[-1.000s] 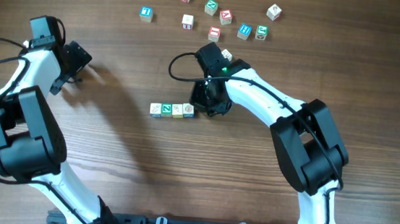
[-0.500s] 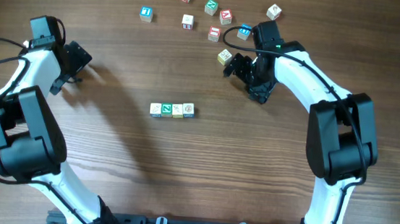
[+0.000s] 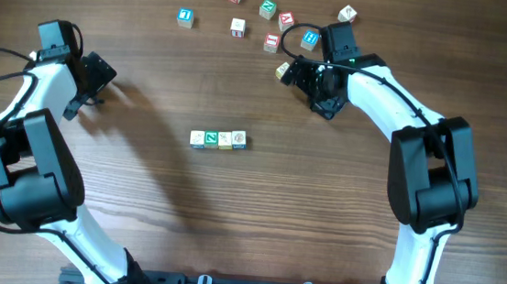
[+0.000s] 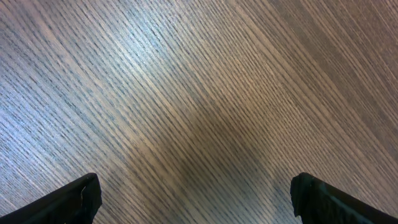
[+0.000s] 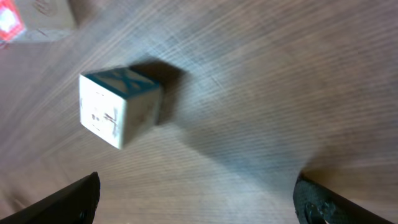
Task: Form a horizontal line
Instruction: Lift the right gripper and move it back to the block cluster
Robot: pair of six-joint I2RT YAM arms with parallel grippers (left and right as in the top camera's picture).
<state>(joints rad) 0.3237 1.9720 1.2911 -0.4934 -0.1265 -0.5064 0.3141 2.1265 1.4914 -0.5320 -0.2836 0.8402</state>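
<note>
The horizontal line (image 3: 218,139) is a short row of small letter cubes touching side to side at mid-table, with no gripper near it. My right gripper (image 3: 298,75) (image 5: 198,202) hangs open at the back right, just right of a loose pale cube (image 3: 284,69). In the right wrist view that cube (image 5: 118,106) has a blue-green top and lies ahead and left of the open fingers, outside the gap. My left gripper (image 3: 95,87) (image 4: 196,199) is open over bare wood at the far left.
Several loose cubes are scattered along the back edge, from a blue-faced cube (image 3: 184,16) to a white cube (image 3: 346,15). A red-faced cube (image 3: 271,42) (image 5: 25,18) lies just behind the right gripper's cube. The table (image 3: 321,212) is brown wood.
The right gripper has left the right end of the row, swung to the back right, and closed in on the loose pale cube. The row and left arm have not moved.
</note>
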